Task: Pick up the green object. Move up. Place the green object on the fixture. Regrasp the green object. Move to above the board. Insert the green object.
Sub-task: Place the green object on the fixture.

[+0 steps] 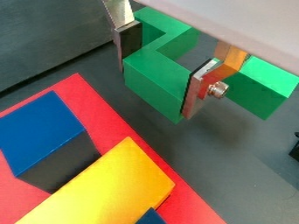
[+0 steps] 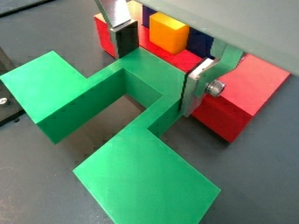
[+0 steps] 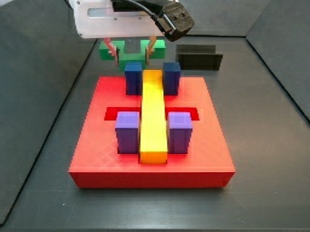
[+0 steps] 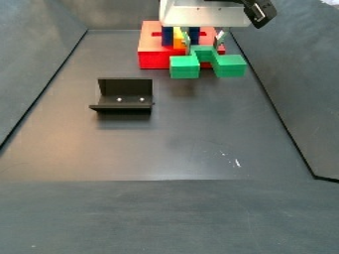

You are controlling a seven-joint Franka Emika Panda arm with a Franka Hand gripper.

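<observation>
The green object [image 4: 199, 65] is a stepped green block held in my gripper above the dark floor, beside the end of the red board [image 4: 153, 60]. In both wrist views my gripper [image 1: 163, 70] [image 2: 160, 66] straddles one lobe of the green object [image 1: 158, 83] [image 2: 117, 122]. A dark pad presses one side and a silver fingertip [image 1: 197, 92] presses the opposite side. In a side view the gripper [image 3: 130, 45] hangs over the floor just beyond the board's far end [image 3: 97, 154], with the green object [image 3: 109, 53] partly hidden behind it. The fixture [image 4: 122, 96] [image 3: 200, 57] stands apart on the floor.
On the board lie a long yellow bar [image 3: 151, 113], two blue blocks [image 3: 133, 77] and two purple blocks [image 3: 126, 134]. Dark walls enclose the floor on all sides.
</observation>
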